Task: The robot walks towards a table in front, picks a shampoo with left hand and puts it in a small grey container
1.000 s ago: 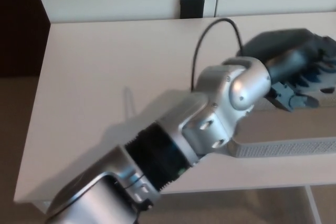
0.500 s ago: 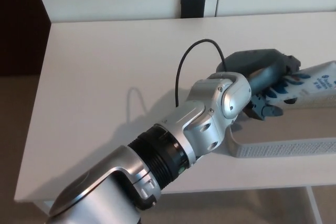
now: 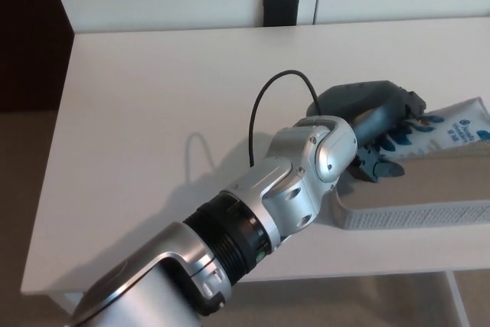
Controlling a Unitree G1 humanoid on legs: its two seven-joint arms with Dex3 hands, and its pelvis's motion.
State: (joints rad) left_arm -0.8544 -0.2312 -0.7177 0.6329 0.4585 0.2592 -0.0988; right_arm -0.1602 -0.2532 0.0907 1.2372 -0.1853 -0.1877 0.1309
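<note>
While shampoo (image 3: 452,129) lies on the grey container (image 3: 417,216), left hand (image 3: 366,116) fingers' (image 3: 378,166) hold is unclear.

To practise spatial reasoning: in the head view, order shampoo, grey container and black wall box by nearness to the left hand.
1. shampoo, in the left hand, right side.
2. grey container, just beneath the hand.
3. black wall box, far back.
</note>
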